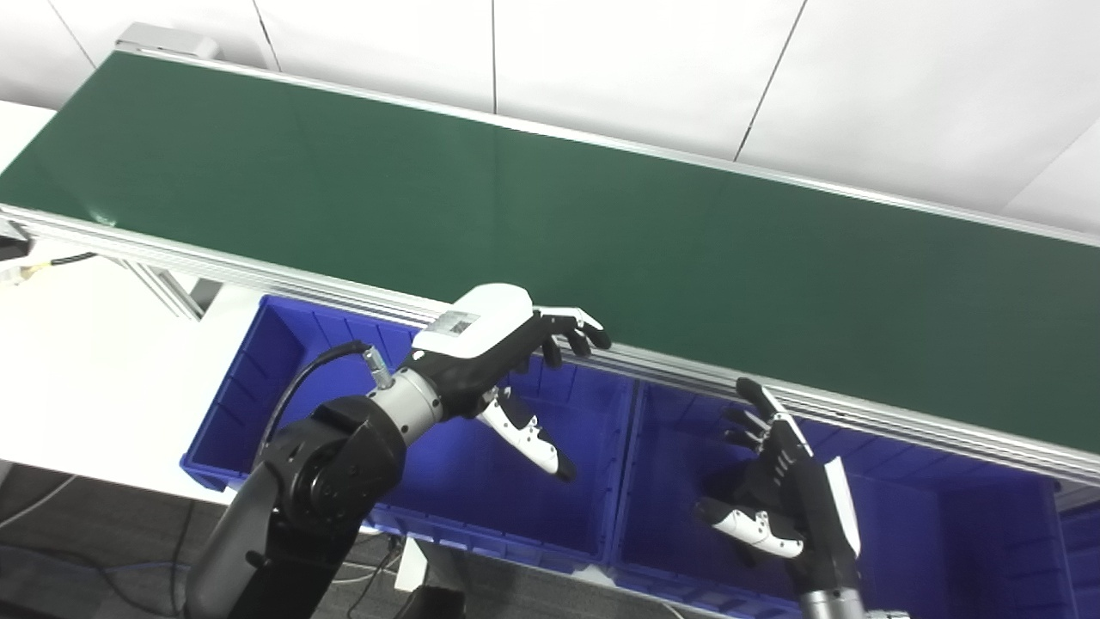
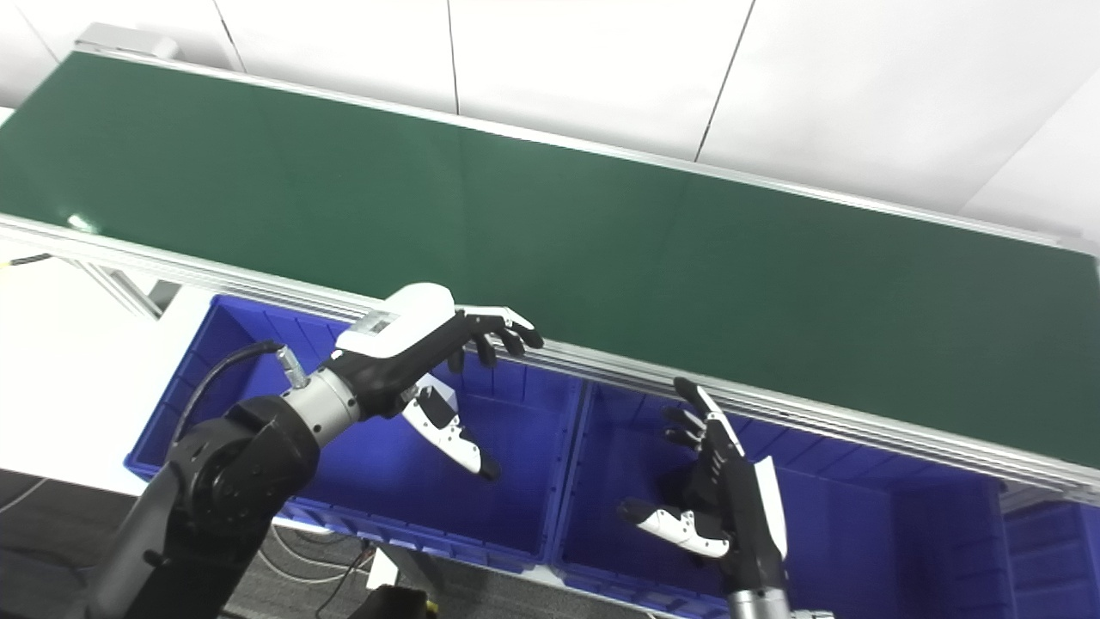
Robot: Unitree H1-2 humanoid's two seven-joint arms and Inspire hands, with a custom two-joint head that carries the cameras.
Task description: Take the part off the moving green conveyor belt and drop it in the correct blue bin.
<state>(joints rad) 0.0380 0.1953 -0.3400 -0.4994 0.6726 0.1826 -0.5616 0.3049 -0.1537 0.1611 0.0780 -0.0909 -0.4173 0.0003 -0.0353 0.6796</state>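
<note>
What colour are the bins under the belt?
The bins are bright blue, clearest in the left eye view.

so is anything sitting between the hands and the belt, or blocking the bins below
Nothing visible. The green conveyor belt carries no part in view. The left hand and right hand hover open over the two open-topped blue plastic bins, just short of the belt's aluminium side rail.

The left hand (image 1: pixel 490 344) is raised on a bent arm, palm down, its fingers (image 1: pixel 576 328) curled slightly forward and apart, the thumb hanging down and away from them; it holds nothing. The right hand (image 1: pixel 786 481) is held nearly level (only the wrist shows, at the bottom edge), fingers (image 1: pixel 760 413) spread and pointing forward, thumb stuck out to the left, holding nothing.
</note>
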